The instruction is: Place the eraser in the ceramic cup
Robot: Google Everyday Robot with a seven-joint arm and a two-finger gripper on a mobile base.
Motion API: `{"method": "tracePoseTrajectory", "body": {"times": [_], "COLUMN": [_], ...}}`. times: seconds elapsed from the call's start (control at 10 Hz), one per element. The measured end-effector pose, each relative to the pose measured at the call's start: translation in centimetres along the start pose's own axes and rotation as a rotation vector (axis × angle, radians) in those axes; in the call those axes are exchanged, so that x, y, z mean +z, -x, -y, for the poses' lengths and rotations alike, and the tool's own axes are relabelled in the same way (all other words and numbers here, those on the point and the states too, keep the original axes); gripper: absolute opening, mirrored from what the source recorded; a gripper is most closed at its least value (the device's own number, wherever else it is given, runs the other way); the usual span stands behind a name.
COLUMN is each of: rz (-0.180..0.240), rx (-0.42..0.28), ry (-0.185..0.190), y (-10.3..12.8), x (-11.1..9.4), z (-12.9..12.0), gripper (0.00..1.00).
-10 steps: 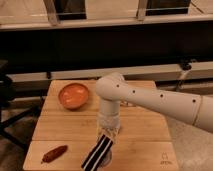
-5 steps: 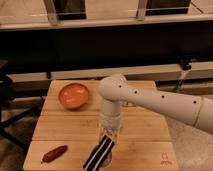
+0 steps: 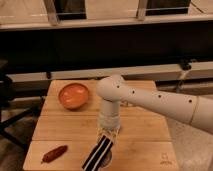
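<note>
Wooden table [image 3: 145,130], eraser [image 3: 98,153] below hand [image 3: 108,136]

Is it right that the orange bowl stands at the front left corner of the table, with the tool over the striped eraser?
Not quite. The camera view shows the orange bowl at the back left of the table. The tool is over the striped eraser, as said.

no readable text or labels

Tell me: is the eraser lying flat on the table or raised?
Raised: the eraser slants down from the gripper at its upper end. Cannot tell whether its lower end touches the table.
</note>
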Motion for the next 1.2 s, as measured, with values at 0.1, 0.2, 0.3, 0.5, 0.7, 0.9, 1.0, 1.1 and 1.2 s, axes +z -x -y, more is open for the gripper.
{"method": "tracePoseTrajectory", "body": {"times": [0.1, 0.2, 0.3, 0.5, 0.7, 0.9, 1.0, 1.1, 1.2], "rz": [0.003, 0.005, 0.006, 0.01, 0.015, 0.021, 0.029, 0.032, 0.033], "rx": [0.001, 0.001, -0.001, -0.002, -0.004, -0.005, -0.007, -0.008, -0.009], "ry": [-0.001, -0.002, -0.002, -0.003, -0.002, 0.0, 0.005, 0.007, 0.008], "y": [-0.09, -0.13, -0.18, -0.28, -0.34, -0.36, -0.45, -0.48, -0.5], "x": [0.12, 0.19, 0.24, 0.35, 0.45, 0.5, 0.59, 0.63, 0.64], "z": [0.0, -0.03, 0.01, 0.05, 0.08, 0.09, 0.16, 0.17, 0.19], "gripper": [0.04, 0.04, 0.04, 0.04, 0.04, 0.07, 0.29, 0.41, 0.5]}}
